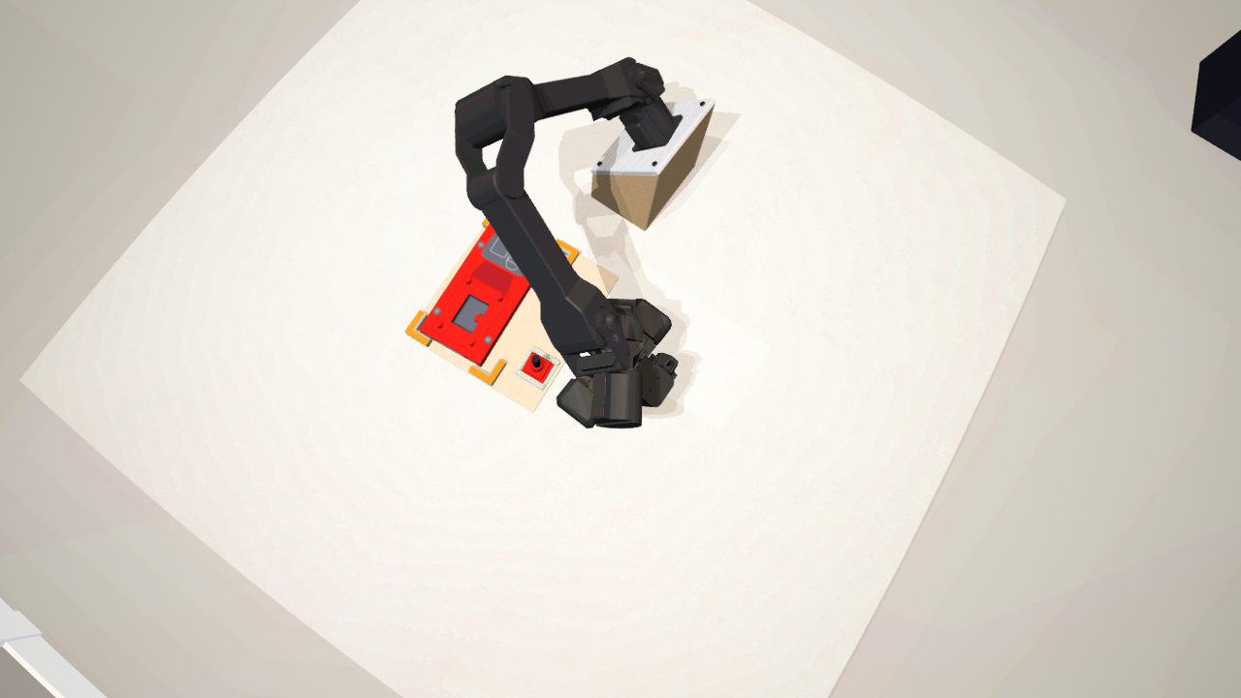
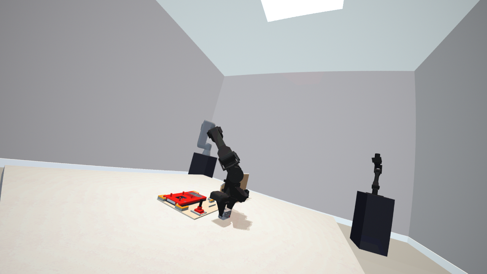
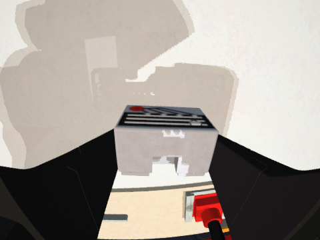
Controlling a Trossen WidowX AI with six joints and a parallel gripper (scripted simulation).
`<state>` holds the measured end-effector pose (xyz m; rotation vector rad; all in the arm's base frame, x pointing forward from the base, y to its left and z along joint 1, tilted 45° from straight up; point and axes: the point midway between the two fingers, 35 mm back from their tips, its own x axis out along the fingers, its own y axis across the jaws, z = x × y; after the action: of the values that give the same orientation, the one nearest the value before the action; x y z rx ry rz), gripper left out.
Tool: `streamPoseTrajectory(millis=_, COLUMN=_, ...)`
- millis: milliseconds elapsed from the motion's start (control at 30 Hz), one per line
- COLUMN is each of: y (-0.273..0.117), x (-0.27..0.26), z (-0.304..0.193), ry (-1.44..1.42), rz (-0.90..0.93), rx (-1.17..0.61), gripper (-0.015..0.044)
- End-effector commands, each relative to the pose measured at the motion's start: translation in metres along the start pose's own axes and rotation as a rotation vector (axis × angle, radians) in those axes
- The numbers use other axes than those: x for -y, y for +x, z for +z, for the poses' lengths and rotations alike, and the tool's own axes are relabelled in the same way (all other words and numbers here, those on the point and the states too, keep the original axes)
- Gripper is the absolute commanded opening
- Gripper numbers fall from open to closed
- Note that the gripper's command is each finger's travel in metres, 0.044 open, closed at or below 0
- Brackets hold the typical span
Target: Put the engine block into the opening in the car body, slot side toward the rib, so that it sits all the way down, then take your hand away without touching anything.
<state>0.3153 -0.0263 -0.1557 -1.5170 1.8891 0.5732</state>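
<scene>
The grey engine block (image 2: 225, 215) (image 3: 163, 143) is between my fingers, with a striped black top and a red dot. A notch shows at the lower edge of its side facing the board in the wrist view. My gripper (image 2: 225, 210) (image 3: 163, 135) is shut on it and holds it beside the board, seemingly low over the table; the exact height is unclear. In the top view the arm hides the block. The red car body (image 1: 446, 295) (image 2: 187, 201) lies flat on the board, partly under my forearm from above. Its opening (image 1: 468, 310) is empty, with a small red rib (image 1: 480, 319) at one side.
The beige board (image 1: 525, 398) (image 2: 194, 215) (image 3: 150, 207) bears orange corner brackets (image 1: 488, 375) and a red shifter with a black stick (image 1: 537, 365) (image 2: 199, 209) (image 3: 207, 205), between block and body. My arm's brown base box (image 1: 624, 195) stands behind. Other arms stand on dark pedestals (image 2: 376, 221) farther away.
</scene>
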Motion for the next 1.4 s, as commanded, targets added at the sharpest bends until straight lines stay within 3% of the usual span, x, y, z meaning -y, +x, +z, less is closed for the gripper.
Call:
streamPoseTrajectory(millis=0, y=0.008, x=-0.001, z=-0.001, ry=-0.004, rz=0.000, rx=-0.005, gripper=0.0000)
streamPoseTrajectory(millis=400, y=0.020, x=-0.001, z=-0.001, ry=-0.004, rz=0.000, rx=-0.006, gripper=0.0000)
streamPoseTrajectory(millis=967, y=0.013, x=0.001, z=0.001, ry=-0.008, rz=-0.009, rx=0.002, gripper=0.0440)
streamPoseTrajectory(millis=1167, y=0.012, x=0.000, z=0.001, ry=-0.008, rz=-0.007, rx=0.000, gripper=0.0440)
streamPoseTrajectory(millis=1367, y=-0.013, x=0.001, z=0.002, ry=-0.003, rz=0.000, rx=-0.004, gripper=0.0440)
